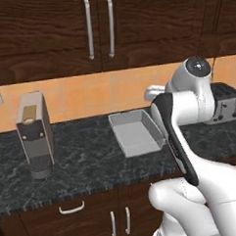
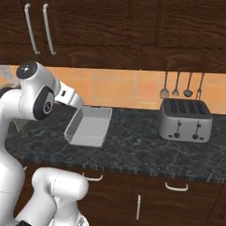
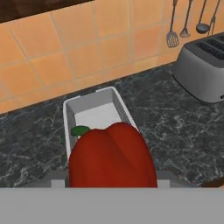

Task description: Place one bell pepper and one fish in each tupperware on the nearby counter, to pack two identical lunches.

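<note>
Coffee machine [image 1: 35,134] sits at left of the left base view, on the counter [image 1: 88,163], with bare stone between it and the tupperware [image 1: 135,133] at frame centre. Tub's near short edge stops short of the counter's front edge; its far edge lies close to the orange tile backsplash [image 1: 79,97]. Arm hides the tub's right rim in this view.

Right base view: tupperware [image 2: 89,126] at centre left, wide open counter [image 2: 141,150] to its right, then toaster [image 2: 184,119] at right, well apart from the tub. Utensils [image 2: 182,86] hang on the wall above the toaster.

Hand view: red bell pepper [image 3: 112,156] fills the lower centre, green stem [image 3: 80,130] at its upper left. It overlaps the near end of the tupperware [image 3: 94,114] in the picture; whether it touches the tub can't be told. Gripper fingers show at both sides of the pepper; pepper sits right at the hand, so it reads as clamped on the bell pepper. Toaster [image 3: 202,70] at upper right, clear stone between it and the tub's right wall.
</note>
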Tool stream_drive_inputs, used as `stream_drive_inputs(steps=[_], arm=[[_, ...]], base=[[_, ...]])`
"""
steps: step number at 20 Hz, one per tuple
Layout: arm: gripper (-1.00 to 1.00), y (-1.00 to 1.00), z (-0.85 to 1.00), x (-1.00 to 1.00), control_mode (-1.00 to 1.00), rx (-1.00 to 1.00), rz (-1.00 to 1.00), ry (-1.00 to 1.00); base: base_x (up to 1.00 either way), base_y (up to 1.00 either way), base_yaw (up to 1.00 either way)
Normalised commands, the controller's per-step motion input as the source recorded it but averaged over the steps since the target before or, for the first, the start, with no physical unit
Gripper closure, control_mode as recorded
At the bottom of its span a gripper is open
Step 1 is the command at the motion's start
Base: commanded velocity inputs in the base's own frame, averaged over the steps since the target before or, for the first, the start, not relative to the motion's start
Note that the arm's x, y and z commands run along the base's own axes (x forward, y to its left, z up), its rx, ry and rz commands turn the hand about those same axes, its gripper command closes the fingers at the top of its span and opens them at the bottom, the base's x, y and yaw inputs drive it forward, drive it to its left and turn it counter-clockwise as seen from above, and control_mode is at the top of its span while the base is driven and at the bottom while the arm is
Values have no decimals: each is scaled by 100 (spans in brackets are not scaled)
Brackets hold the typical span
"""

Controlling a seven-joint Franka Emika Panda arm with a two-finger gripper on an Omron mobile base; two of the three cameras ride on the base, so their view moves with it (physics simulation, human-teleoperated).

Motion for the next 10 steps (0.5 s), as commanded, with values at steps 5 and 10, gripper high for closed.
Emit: stream_drive_inputs(steps=[5, 10], arm=[[100, 0, -24, 6, -100, -2, -4, 0], [100, 14, -94, 84, -100, 0, 3, 12]], base=[[0, 0, -19], [0, 0, 0]])
